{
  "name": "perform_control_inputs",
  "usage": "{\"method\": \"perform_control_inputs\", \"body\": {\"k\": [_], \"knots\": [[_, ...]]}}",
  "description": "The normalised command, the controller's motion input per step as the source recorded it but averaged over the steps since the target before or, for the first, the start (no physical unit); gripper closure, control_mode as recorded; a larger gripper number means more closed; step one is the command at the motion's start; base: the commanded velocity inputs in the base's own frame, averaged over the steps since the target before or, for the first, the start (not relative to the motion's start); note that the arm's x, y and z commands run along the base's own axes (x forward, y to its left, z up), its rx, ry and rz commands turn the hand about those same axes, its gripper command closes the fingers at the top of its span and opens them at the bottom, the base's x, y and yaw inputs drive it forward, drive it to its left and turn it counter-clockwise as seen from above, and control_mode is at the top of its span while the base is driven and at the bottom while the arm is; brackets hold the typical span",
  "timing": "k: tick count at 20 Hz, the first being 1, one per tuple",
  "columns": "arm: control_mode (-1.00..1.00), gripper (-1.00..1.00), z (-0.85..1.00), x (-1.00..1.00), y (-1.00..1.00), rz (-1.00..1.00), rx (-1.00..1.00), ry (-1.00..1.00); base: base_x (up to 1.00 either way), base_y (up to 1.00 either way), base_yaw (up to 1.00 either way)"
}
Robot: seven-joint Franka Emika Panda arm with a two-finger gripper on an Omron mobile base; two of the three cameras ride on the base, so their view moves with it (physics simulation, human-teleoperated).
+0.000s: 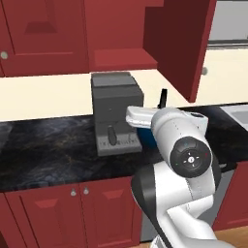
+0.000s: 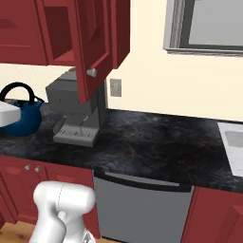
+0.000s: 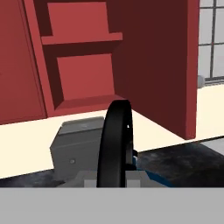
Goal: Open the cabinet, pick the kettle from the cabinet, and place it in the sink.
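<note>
Black arched handle tops the round dark blue kettle (image 2: 21, 116).

A glossy blue kettle (image 2: 21, 118) with matt black handle is seen held in the air near polished dark stone counter (image 2: 156, 142); cabinet (image 3: 153, 61) painted matt red.

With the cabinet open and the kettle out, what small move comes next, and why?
Probably carry the kettle to the right, toward the sink. The jaws look shut on its black handle, the cabinet door hangs open, and the sink lies far along the counter.
</note>
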Motion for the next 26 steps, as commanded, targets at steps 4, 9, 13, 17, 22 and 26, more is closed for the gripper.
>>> {"method": "perform_control_inputs", "body": {"k": [4,9,13,17,22,26], "knots": [[1.00,1.00,0.00,0.00,0.00,0.00,0.00,0.00,-0.60,0.02,0.01],[1.00,1.00,0.00,0.00,0.00,0.00,0.00,0.00,-0.26,-0.38,0.10],[1.00,1.00,0.00,0.00,0.00,0.00,0.00,0.00,-0.17,-0.60,0.12],[1.00,1.00,0.00,0.00,0.00,0.00,0.00,0.00,-0.16,-0.65,0.03],[1.00,1.00,0.00,0.00,0.00,0.00,0.00,0.00,-0.29,-0.68,0.03],[1.00,1.00,0.00,0.00,0.00,0.00,0.00,0.00,-0.22,-0.68,0.02]]}}
